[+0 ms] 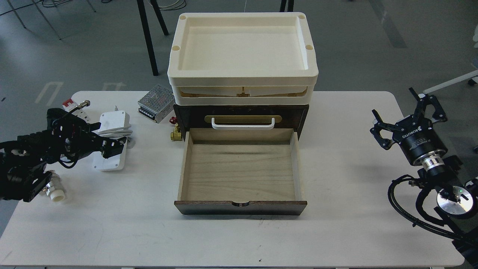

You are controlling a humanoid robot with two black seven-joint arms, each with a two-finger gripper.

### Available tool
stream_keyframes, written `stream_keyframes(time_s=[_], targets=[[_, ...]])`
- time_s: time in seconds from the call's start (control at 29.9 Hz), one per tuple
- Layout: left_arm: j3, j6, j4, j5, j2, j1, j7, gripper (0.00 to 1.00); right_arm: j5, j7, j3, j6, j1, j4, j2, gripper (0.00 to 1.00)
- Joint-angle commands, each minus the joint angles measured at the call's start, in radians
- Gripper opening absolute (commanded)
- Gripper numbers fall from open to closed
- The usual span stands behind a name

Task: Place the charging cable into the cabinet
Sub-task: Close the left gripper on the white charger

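Note:
The charging cable (113, 121) is a flat white block with white cord around its middle, lying on the table left of the cabinet. My left gripper (113, 148) hangs over the block's near half, just past the cord; it is dark and its fingers cannot be told apart. The cabinet (186, 114) is a dark brown box with a white handle (243, 125) and cream trays (242, 76) on top. Its plywood drawer (241, 170) is pulled out and holds nothing. My right gripper (406, 112) is open and empty, far right of the cabinet.
A perforated silver metal box (156, 102) sits behind the cable. A brass valve (175, 133) with a red knob stands by the cabinet's left side. A metal valve with a white fitting (55, 191) lies near my left arm. A red and white part (70, 102) lies at the far left.

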Motion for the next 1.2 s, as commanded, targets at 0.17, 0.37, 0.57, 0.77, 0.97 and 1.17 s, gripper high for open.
stream_keyframes(time_s=[0.17, 0.37, 0.57, 0.77, 0.97, 1.17], targets=[[0.011, 0.002, 0.167, -0.053, -0.094, 0.047, 0.0, 0.7, 0.001, 0.0, 0.0, 0.0, 0.0, 0.001, 0.002, 0.99], [0.008, 0.005, 0.233, -0.057, -0.121, 0.064, 0.0, 0.6, 0.001, 0.0, 0.0, 0.0, 0.0, 0.001, 0.002, 0.99], [0.004, 0.028, 0.235, -0.054, -0.129, 0.062, 0.0, 0.36, 0.001, 0.0, 0.0, 0.0, 0.0, 0.001, 0.003, 0.99], [0.011, 0.037, 0.235, -0.049, -0.127, 0.064, 0.0, 0.09, 0.001, 0.0, 0.0, 0.0, 0.0, 0.001, 0.002, 0.99], [0.01, 0.037, 0.235, -0.057, -0.127, 0.065, 0.0, 0.04, 0.0, 0.0, 0.0, 0.0, 0.0, 0.0, 0.002, 0.99], [0.001, 0.037, 0.235, -0.082, -0.115, 0.05, 0.0, 0.03, 0.0, 0.0, 0.0, 0.0, 0.0, 0.0, 0.002, 0.99]])
